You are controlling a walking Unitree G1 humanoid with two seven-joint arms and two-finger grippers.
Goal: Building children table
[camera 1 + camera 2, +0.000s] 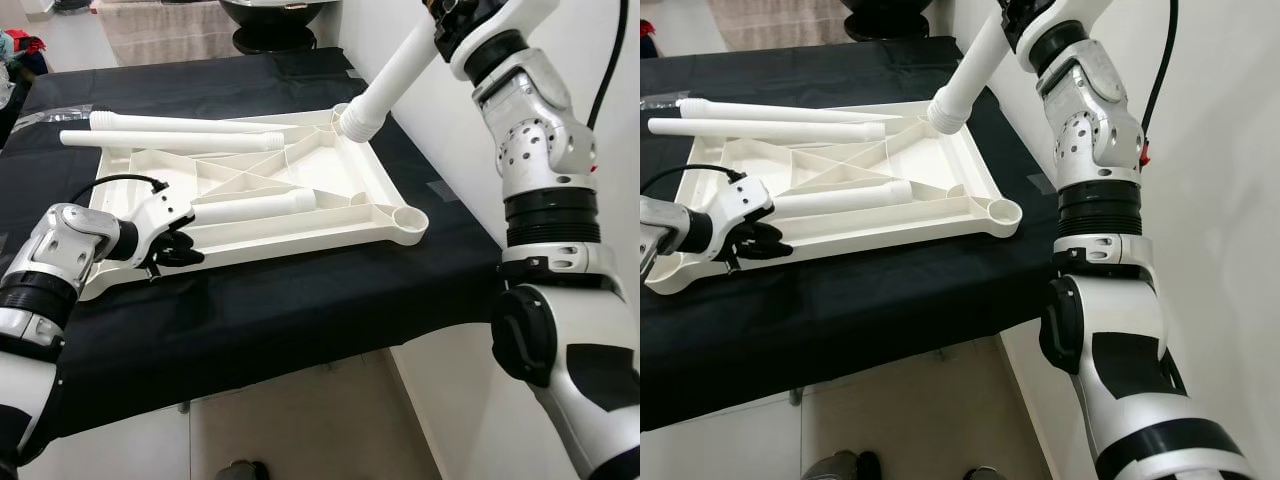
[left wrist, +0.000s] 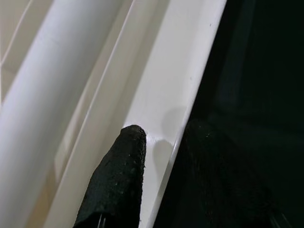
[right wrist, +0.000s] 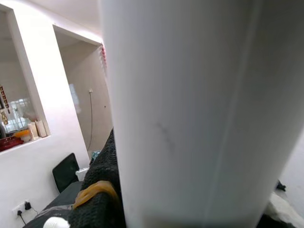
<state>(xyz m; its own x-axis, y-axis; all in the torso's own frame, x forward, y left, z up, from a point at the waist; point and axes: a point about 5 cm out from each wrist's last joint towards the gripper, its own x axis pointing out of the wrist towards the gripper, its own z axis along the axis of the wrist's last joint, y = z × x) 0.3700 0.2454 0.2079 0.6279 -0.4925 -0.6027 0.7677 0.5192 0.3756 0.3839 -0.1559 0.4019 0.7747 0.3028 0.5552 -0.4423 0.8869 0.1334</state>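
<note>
Tabletop (image 1: 300,215), white plastic, lies underside-up on the black cloth (image 1: 300,300) before us, ribs showing. Our left gripper (image 1: 178,250) sits at its near edge, left of the middle; the left wrist view puts one finger (image 2: 121,175) over the white rim and the other over the cloth, so we read it as open just above that rim. At 1 o'clock our right arm holds a white leg (image 1: 395,75) slanted, its flared end at the far corner socket. The right wrist view gives the leg (image 3: 190,114) close up; we cannot tell how those fingers stand. Three more legs: two (image 1: 170,132) at 11 o'clock, one (image 1: 255,209) inside the tray.
</note>
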